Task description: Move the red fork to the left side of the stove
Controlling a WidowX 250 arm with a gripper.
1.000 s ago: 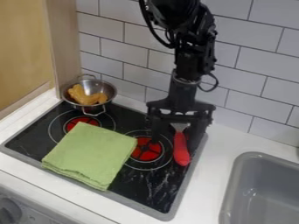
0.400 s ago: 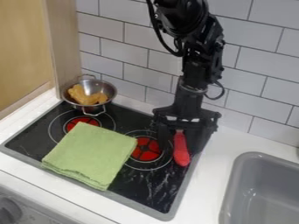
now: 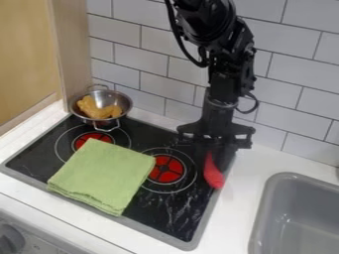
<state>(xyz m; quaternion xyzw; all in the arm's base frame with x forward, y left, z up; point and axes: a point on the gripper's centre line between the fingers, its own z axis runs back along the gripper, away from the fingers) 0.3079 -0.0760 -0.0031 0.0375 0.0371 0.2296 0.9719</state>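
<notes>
The black gripper (image 3: 216,153) hangs low over the right rear part of the stove (image 3: 173,211), its fingers closed around the upper part of the red fork (image 3: 212,174). The fork's red handle sticks out below the fingers toward the stove's right edge, its rounded end pointing to the front. The metal head of the fork is hidden behind the gripper.
A folded green cloth (image 3: 102,176) covers the left front of the stove. A metal pot (image 3: 124,102) with an orange-brown item (image 3: 97,108) stands at the left rear. Right of the stove is a grey sink (image 3: 291,218); a tiled wall (image 3: 298,74) rises behind.
The gripper has moved right and lower, and its fingers have closed on the fork. The fork's handle has shifted slightly right and tilted.
</notes>
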